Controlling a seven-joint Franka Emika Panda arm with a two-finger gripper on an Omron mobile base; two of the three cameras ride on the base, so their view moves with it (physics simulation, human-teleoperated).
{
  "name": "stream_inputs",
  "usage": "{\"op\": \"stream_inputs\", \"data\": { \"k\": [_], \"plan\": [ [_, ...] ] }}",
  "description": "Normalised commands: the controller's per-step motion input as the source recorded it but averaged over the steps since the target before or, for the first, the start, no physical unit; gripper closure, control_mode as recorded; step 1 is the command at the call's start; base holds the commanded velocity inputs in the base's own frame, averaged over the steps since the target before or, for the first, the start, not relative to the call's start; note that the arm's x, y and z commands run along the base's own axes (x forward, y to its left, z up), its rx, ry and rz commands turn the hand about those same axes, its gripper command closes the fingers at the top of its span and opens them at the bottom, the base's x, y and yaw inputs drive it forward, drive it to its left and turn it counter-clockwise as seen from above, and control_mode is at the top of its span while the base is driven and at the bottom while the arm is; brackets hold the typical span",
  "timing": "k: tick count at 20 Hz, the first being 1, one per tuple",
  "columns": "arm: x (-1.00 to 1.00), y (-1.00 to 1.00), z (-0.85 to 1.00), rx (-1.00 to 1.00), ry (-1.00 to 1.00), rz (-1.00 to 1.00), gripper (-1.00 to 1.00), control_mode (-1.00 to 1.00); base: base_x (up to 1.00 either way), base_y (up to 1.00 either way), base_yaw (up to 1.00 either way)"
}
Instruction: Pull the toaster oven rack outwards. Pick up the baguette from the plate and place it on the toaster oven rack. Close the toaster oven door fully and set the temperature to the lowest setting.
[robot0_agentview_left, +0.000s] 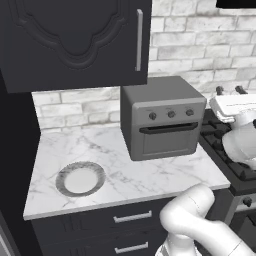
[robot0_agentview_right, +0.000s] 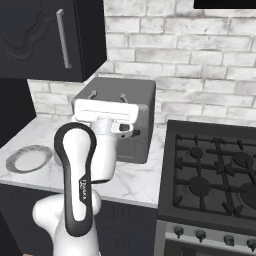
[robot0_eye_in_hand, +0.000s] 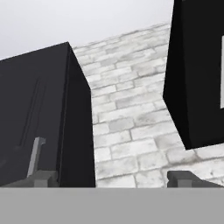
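The grey toaster oven stands at the back of the marble counter, and my arm partly covers the toaster oven in the right base view. Its door is up and closed, so the rack inside is hidden. Three dark knobs run in a row above the bar handle. The plate lies near the counter's front left with nothing on it; the baguette is out of view. My gripper is open and empty, raised right of the oven, fingers pointing up toward the brick wall.
A black stove with burner grates adjoins the counter on the right. A dark upper cabinet with a vertical handle hangs above the counter's left part, and its side appears in the hand view. Drawers sit below the counter.
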Motion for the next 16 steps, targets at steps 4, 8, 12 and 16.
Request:
{"op": "stream_inputs", "data": {
  "k": [4,8,12,16],
  "plan": [
    [-0.13,-0.16,0.01,-0.53,-0.04,0.05,-1.00,-1.00,0.00,0.00,0.00],
    [-0.18,-0.34,0.00,-0.57,0.00,0.02,-1.00,-1.00,0.00,0.00,0.00],
    [-0.23,-0.48,0.05,-0.56,0.00,0.00,-1.00,-1.00,0.00,0.00,0.00],
    [-0.27,-0.49,0.17,-0.52,0.00,0.00,-1.00,-1.00,0.00,0.00,0.00]
  ]
}}
